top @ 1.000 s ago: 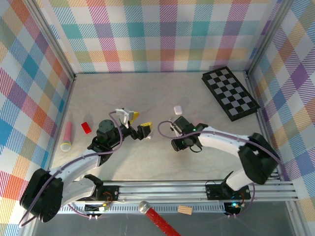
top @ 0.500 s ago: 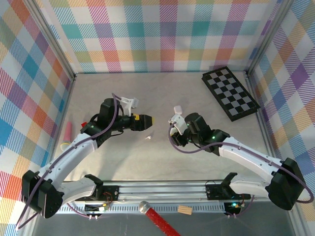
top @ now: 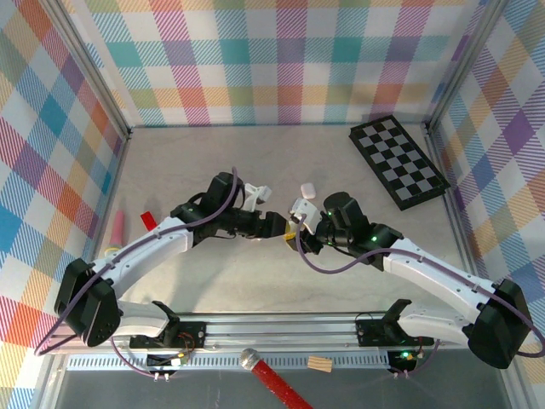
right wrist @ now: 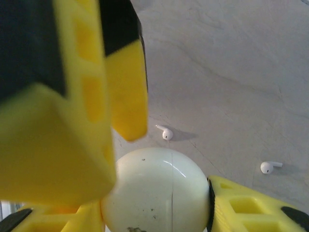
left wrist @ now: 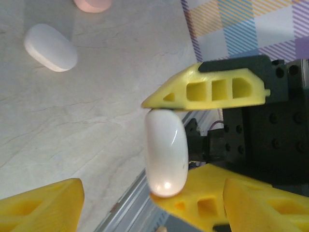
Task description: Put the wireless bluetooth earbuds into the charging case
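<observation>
My right gripper (top: 298, 223) (right wrist: 155, 205) is shut on a white pebble-shaped charging case (right wrist: 154, 191) (left wrist: 166, 152), lifted off the table, its lid closed. My left gripper (top: 275, 225) (left wrist: 154, 198) has come up against it from the left. Its jaws stand open on either side of the case, and one of its fingers (left wrist: 41, 208) is well clear of it. In the right wrist view the left fingers (right wrist: 128, 92) hang just above the case. Two white earbuds (right wrist: 167, 134) (right wrist: 268, 167) lie on the table beneath.
A second white case (top: 307, 189) (left wrist: 50, 47) lies just behind the grippers, with a pink case (left wrist: 91, 4) near it. A chessboard (top: 398, 160) sits back right. A pink tube (top: 117, 230) and a red block (top: 148, 221) lie at the left.
My left arm has swung right across the table to meet the right gripper, and its jaws have narrowed. The right arm has stretched out and turned, with the case in its grip.
</observation>
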`<state>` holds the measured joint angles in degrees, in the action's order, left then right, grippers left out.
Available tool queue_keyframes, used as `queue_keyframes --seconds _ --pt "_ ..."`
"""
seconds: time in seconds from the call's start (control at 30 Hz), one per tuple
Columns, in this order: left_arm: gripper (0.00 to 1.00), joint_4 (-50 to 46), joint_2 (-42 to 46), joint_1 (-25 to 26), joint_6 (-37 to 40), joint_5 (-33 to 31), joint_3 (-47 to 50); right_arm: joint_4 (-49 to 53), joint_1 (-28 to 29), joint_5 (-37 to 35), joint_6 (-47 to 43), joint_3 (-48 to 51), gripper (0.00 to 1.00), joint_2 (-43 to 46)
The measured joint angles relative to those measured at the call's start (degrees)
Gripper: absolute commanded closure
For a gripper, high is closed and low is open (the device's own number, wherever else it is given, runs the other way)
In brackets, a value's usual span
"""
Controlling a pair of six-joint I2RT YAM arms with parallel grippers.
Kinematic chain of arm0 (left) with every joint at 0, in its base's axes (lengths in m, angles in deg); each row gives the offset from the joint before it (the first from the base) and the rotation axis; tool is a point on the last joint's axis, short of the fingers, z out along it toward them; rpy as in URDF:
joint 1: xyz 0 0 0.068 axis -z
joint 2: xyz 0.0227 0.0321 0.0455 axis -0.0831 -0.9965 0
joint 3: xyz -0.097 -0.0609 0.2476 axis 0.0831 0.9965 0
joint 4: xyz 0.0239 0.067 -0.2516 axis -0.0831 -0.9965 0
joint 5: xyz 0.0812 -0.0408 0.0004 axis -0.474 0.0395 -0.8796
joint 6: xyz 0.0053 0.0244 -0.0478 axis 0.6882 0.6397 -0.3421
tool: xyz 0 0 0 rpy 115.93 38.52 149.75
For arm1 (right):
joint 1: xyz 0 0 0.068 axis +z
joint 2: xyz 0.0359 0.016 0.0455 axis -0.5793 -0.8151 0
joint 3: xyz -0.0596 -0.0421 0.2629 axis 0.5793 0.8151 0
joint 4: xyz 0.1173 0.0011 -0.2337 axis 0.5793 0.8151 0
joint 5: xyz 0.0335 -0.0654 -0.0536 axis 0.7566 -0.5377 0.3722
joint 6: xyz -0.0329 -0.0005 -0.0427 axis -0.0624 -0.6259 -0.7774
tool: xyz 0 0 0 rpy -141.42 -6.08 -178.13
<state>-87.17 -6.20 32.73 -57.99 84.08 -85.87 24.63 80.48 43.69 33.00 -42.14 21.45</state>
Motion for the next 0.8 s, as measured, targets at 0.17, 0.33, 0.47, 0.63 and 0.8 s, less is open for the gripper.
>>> queue_keyframes --seconds 0.17,0.33,0.47,0.63,0.8 --pt "0.51 3.13 -1.99 0.92 -2.34 1.22 -0.13 -1.22 0.00 1.53 0.02 0.00 0.55 -0.04" --pt "0.75 4.61 -2.47 1.40 -3.45 2.25 -0.20 -1.57 0.00 2.01 0.02 0.02 0.54 -0.02" --pt "0.89 4.68 -2.47 1.38 -3.43 1.86 -0.17 -1.51 -0.07 1.79 0.02 0.04 0.48 0.02" --pt "0.91 5.86 -1.73 1.51 -1.49 1.90 -0.07 -2.54 -0.07 1.73 0.57 0.09 0.26 0.46" --pt "0.92 12.17 3.78 1.51 4.33 -0.15 4.11 -6.36 -1.31 5.62 2.97 3.50 0.11 7.63"
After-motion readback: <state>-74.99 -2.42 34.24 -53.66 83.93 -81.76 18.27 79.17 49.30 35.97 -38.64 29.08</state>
